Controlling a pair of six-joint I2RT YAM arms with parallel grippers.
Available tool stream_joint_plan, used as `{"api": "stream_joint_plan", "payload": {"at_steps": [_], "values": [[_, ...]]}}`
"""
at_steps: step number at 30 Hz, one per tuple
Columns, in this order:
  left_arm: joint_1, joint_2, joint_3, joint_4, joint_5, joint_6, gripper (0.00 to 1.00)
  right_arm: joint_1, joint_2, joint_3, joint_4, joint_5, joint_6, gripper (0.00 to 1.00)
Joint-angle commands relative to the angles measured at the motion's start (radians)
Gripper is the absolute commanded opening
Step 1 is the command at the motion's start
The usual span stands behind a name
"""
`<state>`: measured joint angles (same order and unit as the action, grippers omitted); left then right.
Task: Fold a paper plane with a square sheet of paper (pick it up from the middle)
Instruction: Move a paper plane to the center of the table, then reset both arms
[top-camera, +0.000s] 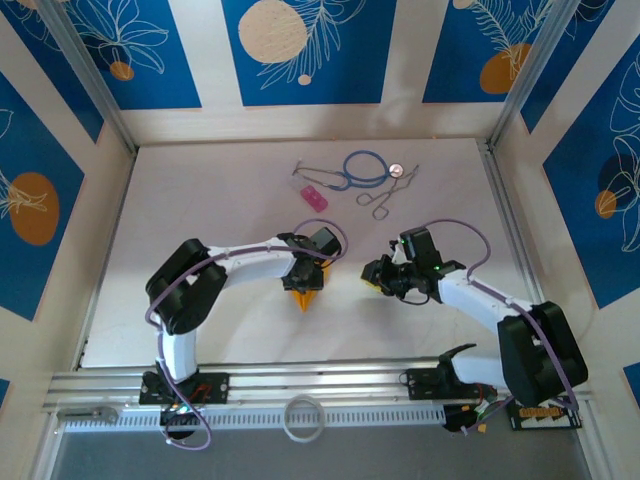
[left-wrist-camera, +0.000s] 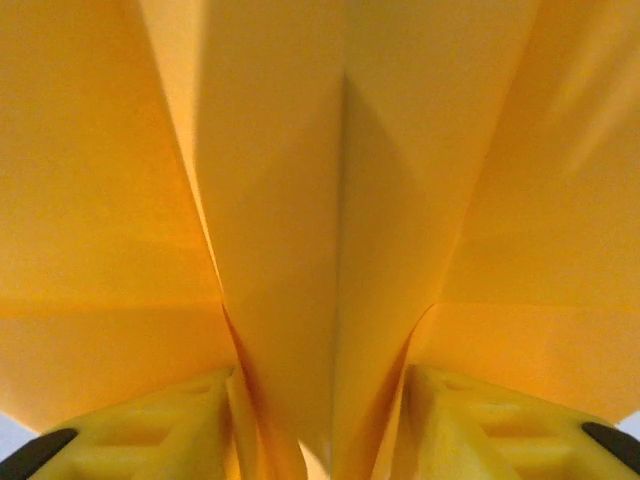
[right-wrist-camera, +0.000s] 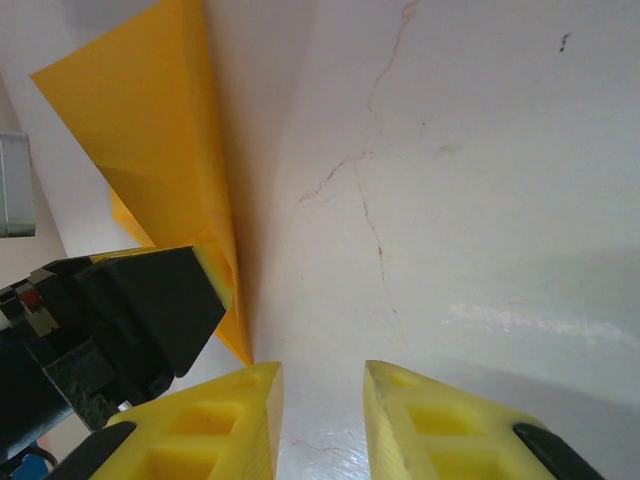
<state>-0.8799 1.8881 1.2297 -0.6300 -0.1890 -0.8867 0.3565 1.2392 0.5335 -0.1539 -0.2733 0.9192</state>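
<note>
The paper plane (left-wrist-camera: 300, 220) looks fully folded, its centre ridge and wings rising between the fingers of the left gripper (left-wrist-camera: 320, 440); I cannot tell whether they pinch it. Just beside, the right gripper (right-wrist-camera: 322, 420) gapes empty. Probably only setting down remains.

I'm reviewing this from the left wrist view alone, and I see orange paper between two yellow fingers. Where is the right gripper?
Observer: In the top view the right gripper sits right of the paper, apart from it.
Operator: Holding anything?
Observer: No, bare table shows between its fingers.
Operator: Other things around?
Observer: A pink block and a blue stethoscope lie farther back.
</note>
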Motion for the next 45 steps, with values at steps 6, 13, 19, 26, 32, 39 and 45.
{"api": "stream_joint_plan", "payload": {"at_steps": [6, 13, 19, 26, 32, 39, 45], "values": [[0.001, -0.092, 0.028, -0.052, -0.026, -0.028, 0.52, -0.016, -0.046, -0.017, -0.047, -0.024, -0.017, 0.28], [0.001, -0.176, 0.022, -0.060, -0.032, -0.035, 0.57, -0.040, -0.079, -0.017, -0.074, -0.014, -0.036, 0.29], [0.013, -0.362, -0.019, -0.070, -0.176, 0.048, 0.60, -0.077, -0.118, 0.034, -0.167, 0.025, -0.117, 0.29], [0.165, -0.652, -0.241, 0.054, -0.316, 0.277, 0.81, -0.115, -0.129, 0.223, -0.330, 0.340, -0.347, 0.42], [0.455, -0.817, -0.469, 0.297, -0.273, 0.544, 1.00, -0.136, -0.060, 0.195, -0.023, 0.684, -0.695, 0.69], [0.734, -0.700, -0.627, 0.618, -0.145, 0.803, 1.00, -0.242, 0.188, 0.104, 0.447, 0.602, -0.850, 0.77], [0.802, -0.534, -0.742, 1.003, -0.066, 0.871, 1.00, -0.273, 0.270, 0.050, 0.663, 0.405, -0.901, 0.74]]}}
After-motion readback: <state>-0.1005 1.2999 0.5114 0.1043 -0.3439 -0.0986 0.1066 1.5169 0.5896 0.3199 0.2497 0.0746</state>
